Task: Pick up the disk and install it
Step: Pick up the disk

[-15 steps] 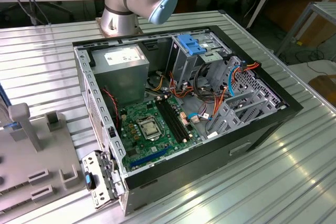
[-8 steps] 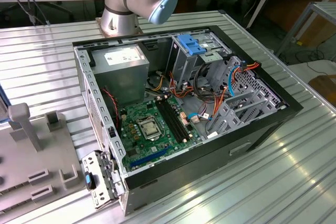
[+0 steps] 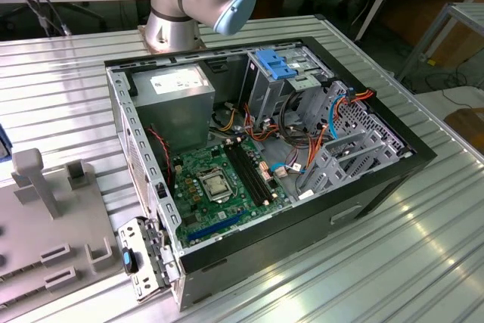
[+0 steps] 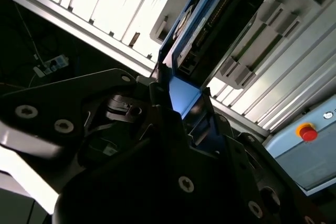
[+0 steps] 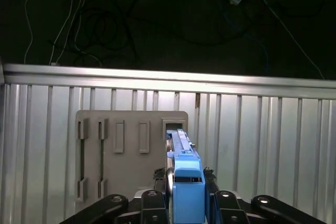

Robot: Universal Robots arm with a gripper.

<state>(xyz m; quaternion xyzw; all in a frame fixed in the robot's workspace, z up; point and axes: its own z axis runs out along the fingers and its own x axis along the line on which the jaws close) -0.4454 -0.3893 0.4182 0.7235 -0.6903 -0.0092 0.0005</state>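
Observation:
The disk (image 5: 187,179) is a dark slab on edge with a bright blue rail facing the camera in the first wrist view. My gripper (image 5: 187,195) is shut on it, one black finger (image 5: 167,182) pressed on each flat side. In the second wrist view the disk (image 4: 220,19) sticks out from the gripper (image 4: 184,94) towards the ribbed table. It hangs over the grey fixture plate (image 5: 126,166), its far end by the plate's corner slot (image 5: 176,125). Whether it touches the slot I cannot tell.
The open computer case (image 3: 393,179) lies on the ribbed metal table in the exterior view, with a grey drive cage and its blue latch (image 3: 276,66) at the back. The grey fixture plate (image 3: 45,255) is at that view's lower left. The table edge (image 5: 157,77) borders a dark floor with cables.

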